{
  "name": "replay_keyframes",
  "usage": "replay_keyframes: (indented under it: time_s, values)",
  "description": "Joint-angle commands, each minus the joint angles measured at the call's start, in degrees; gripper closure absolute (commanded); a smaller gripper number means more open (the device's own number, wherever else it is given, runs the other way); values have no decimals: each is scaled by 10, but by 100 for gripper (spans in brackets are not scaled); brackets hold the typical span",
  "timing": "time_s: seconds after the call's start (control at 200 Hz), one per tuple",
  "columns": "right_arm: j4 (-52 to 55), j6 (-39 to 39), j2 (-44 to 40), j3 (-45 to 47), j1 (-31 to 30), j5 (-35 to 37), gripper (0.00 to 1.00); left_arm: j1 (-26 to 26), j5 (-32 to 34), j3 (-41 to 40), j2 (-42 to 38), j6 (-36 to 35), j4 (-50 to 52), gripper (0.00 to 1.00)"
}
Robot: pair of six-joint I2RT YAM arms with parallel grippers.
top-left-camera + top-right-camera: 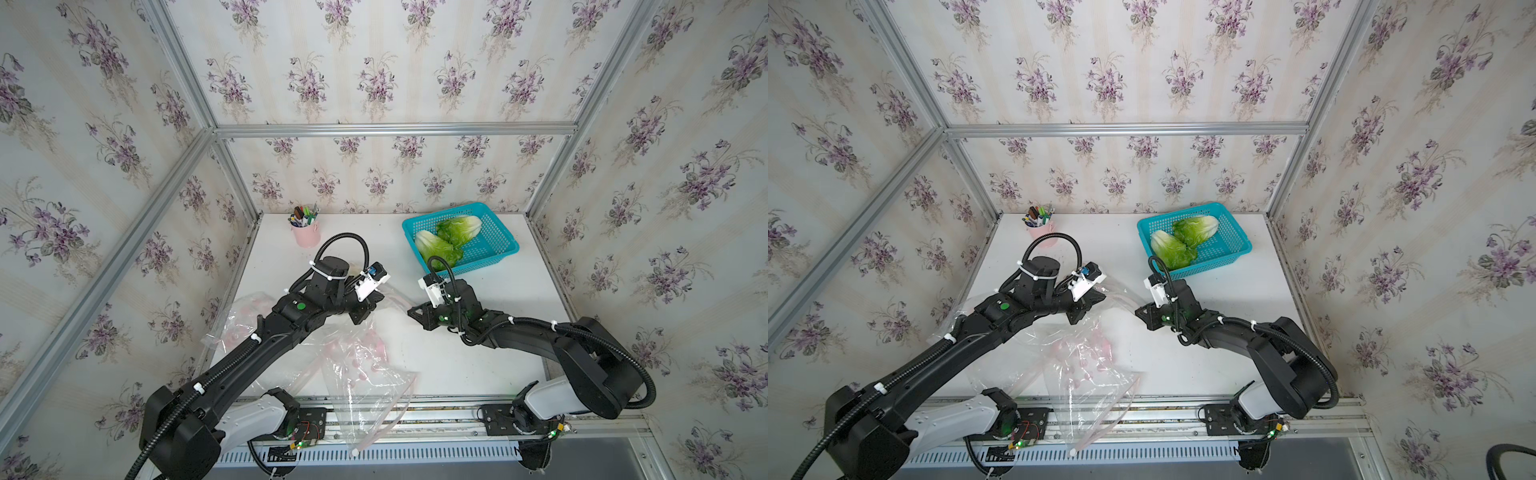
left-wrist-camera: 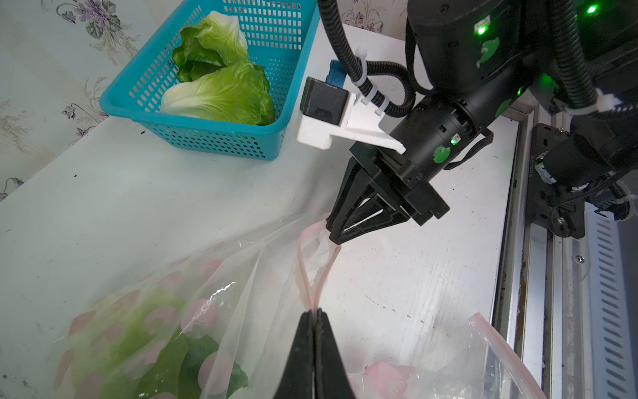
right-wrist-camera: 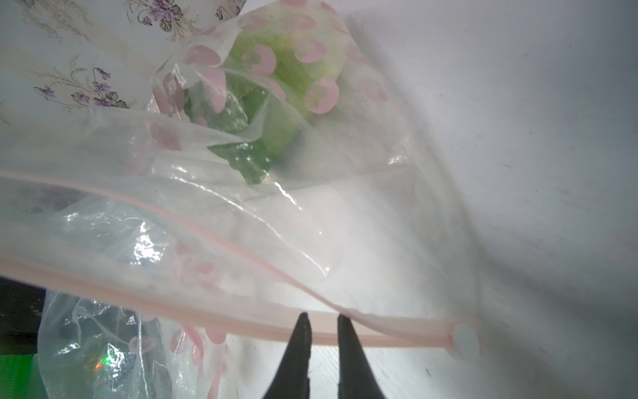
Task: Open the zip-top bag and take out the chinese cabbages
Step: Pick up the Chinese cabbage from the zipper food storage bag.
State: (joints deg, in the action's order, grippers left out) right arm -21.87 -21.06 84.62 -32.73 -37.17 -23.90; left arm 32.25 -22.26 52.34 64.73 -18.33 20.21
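Observation:
A clear zip-top bag (image 1: 357, 361) with pink dots lies across the front of the table, partly under my left arm. My left gripper (image 2: 315, 311) is shut on its pink zip strip (image 2: 312, 276). My right gripper (image 3: 322, 316) faces it from the right with its jaws a narrow gap apart. The strip runs across the tips and is not pinched, and the white slider (image 3: 466, 340) sits just beside them. One chinese cabbage (image 3: 276, 103) shows green inside the bag. Two more chinese cabbages (image 1: 436, 249) (image 1: 461, 228) lie in the blue basket (image 1: 486, 264).
A pink cup of pens (image 1: 305, 232) stands at the back left of the table. The basket sits at the back right, close behind the right wrist. Metal frame posts and wallpapered walls close in three sides. Another, empty bag hangs over the front rail (image 1: 436, 409).

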Motion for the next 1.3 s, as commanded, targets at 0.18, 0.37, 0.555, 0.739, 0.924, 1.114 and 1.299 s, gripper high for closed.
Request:
replay_keyframes:
  time_s: [0.18, 0.37, 0.555, 0.739, 0.924, 1.114, 1.299]
  values:
    - [-87, 4, 57, -51, -2, -17, 55, 4, -20, 1, -2, 0, -5, 100]
    - [-122, 6, 95, -72, -11, -17, 42, 7, -18, 0, 1, -1, -5, 100]
    - [-118, 11, 145, -107, -21, -41, 41, 8, -21, 2, 12, -1, -6, 100]
    - [-153, -24, 182, -128, -33, -32, 39, 11, -33, 2, 23, 1, -11, 100]
    - [-257, -81, 183, -100, -39, -13, 40, 12, -9, 5, 30, 13, -22, 100]
    - [-363, -29, 218, -68, -91, -24, 48, 12, 13, 7, 42, 49, -66, 100]
    - [-561, -46, 292, -20, -112, 14, 63, 12, 15, 12, 51, 81, -102, 100]
